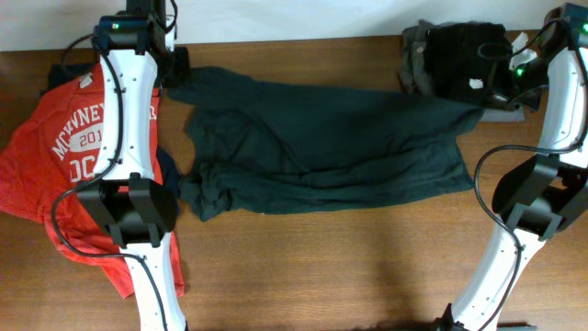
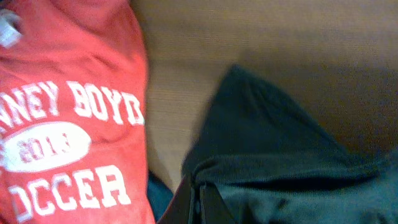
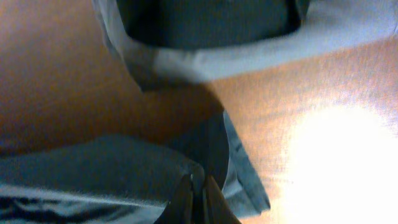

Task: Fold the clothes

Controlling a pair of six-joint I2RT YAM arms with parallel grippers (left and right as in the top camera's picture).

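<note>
Pinching the dark shirt [image 1: 322,147] at its 10 o'clock corner, left gripper [image 2: 198,202] is clenched on cloth, right gripper [image 3: 198,196] likewise at 2 o'clock; garment lies rumpled across table [image 1: 322,267] centre, red shirt [image 1: 55,156] at 9 o'clock.

Overhead looks straight down on the whole tabletop [image 1: 367,267]. Both wrist views look down from close by; all three share the dark T-shirt [image 1: 322,152].

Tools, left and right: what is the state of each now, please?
Left tool: shut on the dark T-shirt edge.
Right tool: shut on the same dark T-shirt.
</note>
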